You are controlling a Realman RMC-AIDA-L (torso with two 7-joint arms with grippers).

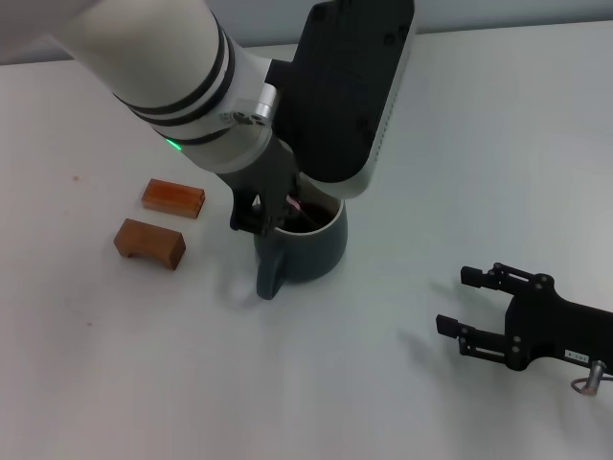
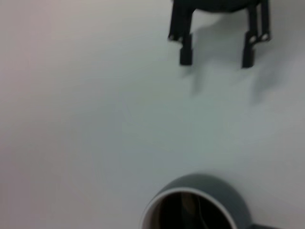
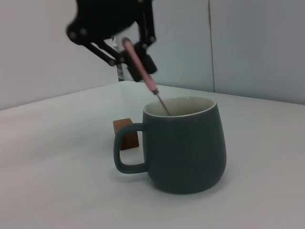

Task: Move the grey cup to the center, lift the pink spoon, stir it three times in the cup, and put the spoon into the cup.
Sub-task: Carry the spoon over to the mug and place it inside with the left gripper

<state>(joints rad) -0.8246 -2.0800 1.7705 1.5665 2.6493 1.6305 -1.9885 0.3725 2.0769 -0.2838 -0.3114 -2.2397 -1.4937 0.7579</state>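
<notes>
The grey cup point(image 1: 308, 247) stands mid-table with its handle toward the front. In the right wrist view the grey cup point(image 3: 187, 149) shows side-on, and the pink spoon point(image 3: 139, 66) slants down into it, its metal neck dipping past the rim. My left gripper point(image 3: 138, 57) is shut on the spoon's pink handle above the cup. In the head view the left gripper point(image 1: 269, 217) sits over the cup's near rim and hides most of the spoon. The left wrist view shows the cup's pale rim point(image 2: 190, 194). My right gripper point(image 1: 458, 301) rests open at the right.
Two brown wooden blocks point(image 1: 173, 197) point(image 1: 149, 242) lie to the left of the cup; one block point(image 3: 128, 133) shows behind the cup's handle. The right gripper point(image 2: 216, 59) is also seen far off in the left wrist view. White table all around.
</notes>
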